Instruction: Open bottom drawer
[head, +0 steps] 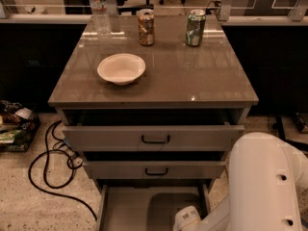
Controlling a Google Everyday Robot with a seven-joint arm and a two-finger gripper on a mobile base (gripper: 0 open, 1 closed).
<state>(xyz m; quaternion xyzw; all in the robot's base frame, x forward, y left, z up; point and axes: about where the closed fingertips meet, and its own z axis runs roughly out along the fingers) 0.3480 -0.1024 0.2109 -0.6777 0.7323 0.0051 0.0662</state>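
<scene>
**Bottom drawer out, gripper off-frame**

Bottom centre of frame: bottom drawer (126, 210) pulled well out of the cabinet. Plain grey inside on show, with a darker shadow patch toward the right half. Runs off the bottom edge, so front panel and handle not visible. Sits directly under the middle drawer (115, 170) and is narrower than it.

Middle drawer: just below frame centre, grey front with small black handle (157, 172), dark gap above. Top drawer (106, 137) right above, widest of the three, black handle (155, 139). Another dark gap between it and the counter (207, 83), so looks slightly out too.

Lower right: big white arm (267, 186) with a rounded shell, in front of the cabinet's lower right corner. Smaller white joint (186, 219) at the bottom edge, over the right side of the bottom drawer.

Gripper: not visible anywhere. Arm leaves the frame at the bottom edge, lower centre-right. Open or closed: cannot tell.

On the counter:
- White bowl (121, 68), left of centre, upright.
- Clear bottle (98, 6), upper left, standing at the far edge.
- Brown can (146, 27) and green can (195, 28), upper centre, both upright, apart from each other.

Left side of frame: black cable (41, 174) looped on the speckled floor (24, 206) beside the cabinet. Tray of clutter (13, 128) at the left edge, contents too small to make out.
</scene>
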